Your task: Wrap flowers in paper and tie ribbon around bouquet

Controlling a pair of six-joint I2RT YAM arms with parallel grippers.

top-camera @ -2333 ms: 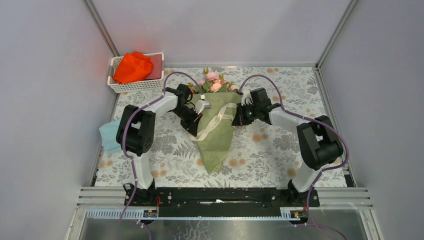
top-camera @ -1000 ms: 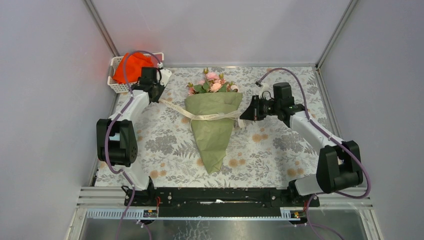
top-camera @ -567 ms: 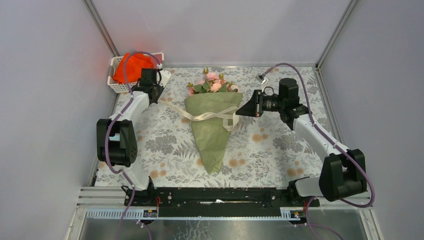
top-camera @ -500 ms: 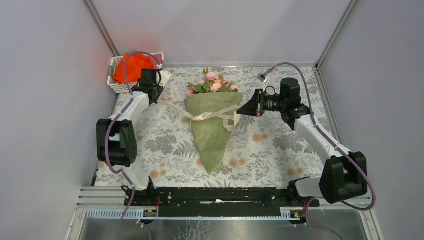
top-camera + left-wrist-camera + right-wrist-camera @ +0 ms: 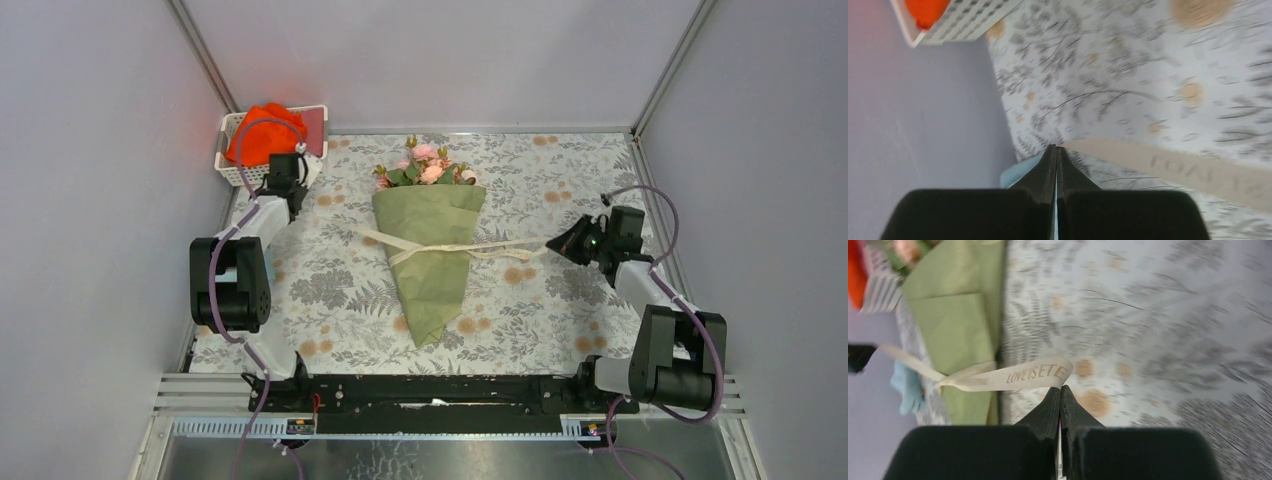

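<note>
1. Left gripper (image 5: pixel 1056 150): the jaws are pressed together with no gap, pinching one end of the ribbon (image 5: pixel 470 248) right at the tips. It sits far over on the left side, just below the white basket (image 5: pixel 240 170).
2. Right gripper (image 5: pixel 1060 390): same deal, clamped tight on the other ribbon end, which curls over just above the tips. You can read printed lettering on it in the right wrist view. This gripper is well out to the right of the bouquet (image 5: pixel 430 260).
3. The ribbon runs sideways across the middle of the cone and crosses over itself at the front. One tail stretches off toward each gripper. From the top I can't trace the left tail all the way to the gripper; it only shows up in the wrist view.
4. The bouquet lies flat mid-table on the tablecloth (image 5: pixel 560 180), with its point toward the arm bases. The olive paper (image 5: pixel 432 295) is wrapped into the cone.
5. The flowers (image 5: pixel 425 165) poke out of the wide far end.
6. Further out there's an orange cloth (image 5: pixel 265 125) piled in the basket, and a blue cloth (image 5: pixel 905 382) at the left table edge.
</note>
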